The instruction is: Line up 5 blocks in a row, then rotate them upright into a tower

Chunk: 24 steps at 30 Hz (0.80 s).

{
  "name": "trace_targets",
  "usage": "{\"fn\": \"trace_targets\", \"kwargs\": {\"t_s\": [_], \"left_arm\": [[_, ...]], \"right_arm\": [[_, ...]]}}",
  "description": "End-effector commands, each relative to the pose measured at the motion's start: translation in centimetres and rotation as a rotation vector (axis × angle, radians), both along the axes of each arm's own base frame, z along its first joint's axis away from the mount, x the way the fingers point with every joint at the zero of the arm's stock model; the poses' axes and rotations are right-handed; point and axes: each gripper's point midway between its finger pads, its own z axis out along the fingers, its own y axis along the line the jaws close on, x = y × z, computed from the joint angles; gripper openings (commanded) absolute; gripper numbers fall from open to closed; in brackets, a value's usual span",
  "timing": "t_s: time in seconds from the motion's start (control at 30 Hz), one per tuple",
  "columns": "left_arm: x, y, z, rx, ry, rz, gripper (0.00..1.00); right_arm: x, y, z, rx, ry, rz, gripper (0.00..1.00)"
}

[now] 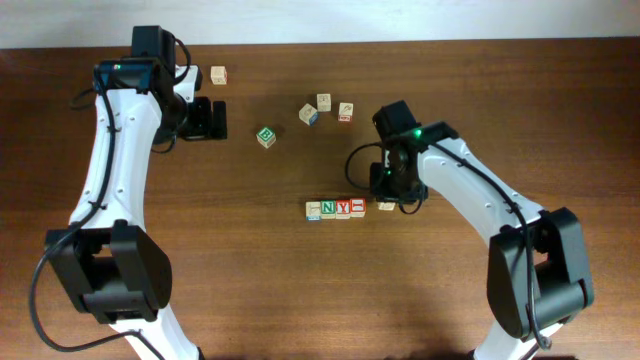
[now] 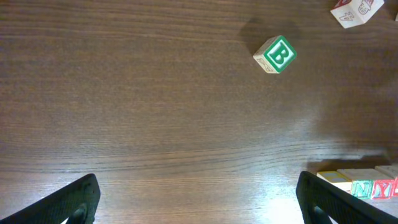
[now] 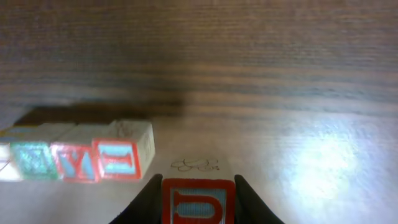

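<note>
Four of the five blocks are lined up, touching, in a row [image 1: 335, 208] on the desk [image 1: 200, 250]: a blue-marked cube [image 1: 313, 210], the green N cube [image 1: 328, 208], the red Y cube [image 1: 343, 208] and a red-lettered cube [image 1: 358, 207] at the row's right end. These four are judged finished.

The fifth, a red-framed U cube [image 3: 198, 206], is pinched at its sides by the narrowed right claw [image 3: 198, 190], just past the row's right end and apart from it. Whether it rests on the desk cannot be told. Its turning and release are judged to be what remains.

The left claw [image 2: 199, 199] is spread wide and empty, well beyond the row's left end. A green B cube [image 1: 266, 137] lies behind the row.

The cubes are light wood, square-edged, with printed coloured faces. The desk is dark, grained and faintly glossy.
</note>
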Motion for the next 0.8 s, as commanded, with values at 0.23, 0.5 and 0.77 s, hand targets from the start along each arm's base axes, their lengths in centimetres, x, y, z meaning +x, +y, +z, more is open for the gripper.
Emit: {"fn": "trace_targets", "kwargs": {"t_s": [0.23,0.5,0.77], "left_arm": [[0.4,0.1,0.3,0.001,-0.011,0.012,0.99],[0.4,0.1,0.3,0.001,-0.011,0.012,0.99],[0.4,0.1,0.3,0.001,-0.011,0.012,0.99]], "right_arm": [[-1.1,-0.1,-3.0,0.008,0.012,-0.003,0.27],[-1.1,1.1,-3.8,0.033,0.018,0.021,0.27],[-1.2,1.9,-3.6,0.073,0.029,0.028,0.45]]}}
